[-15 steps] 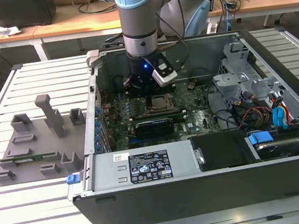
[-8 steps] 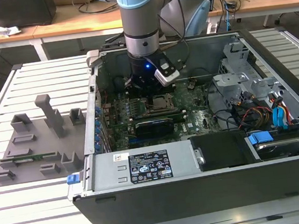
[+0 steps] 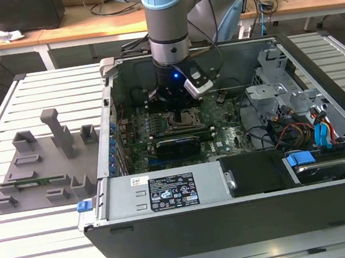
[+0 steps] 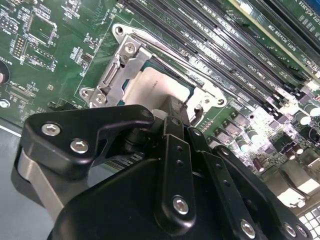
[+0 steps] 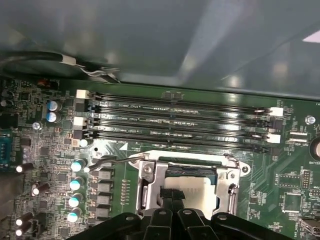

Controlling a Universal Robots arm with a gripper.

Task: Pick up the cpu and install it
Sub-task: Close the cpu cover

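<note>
Cpu: one, beneath the claw

A pale, ribbed metal tabletop spreads across the foreground under even indoor light. Behind it stands a row of wooden desks on white legs, strewn with dark cables, a black box at the exterior view's left.

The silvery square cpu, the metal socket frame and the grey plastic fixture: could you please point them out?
silvery square cpu [image 4: 148, 86], second wrist view, bare top plate.
metal socket frame [image 4: 116, 71], second wrist view, screwed side bar.
grey plastic fixture [image 3: 49, 168], exterior view, flat base.
</note>
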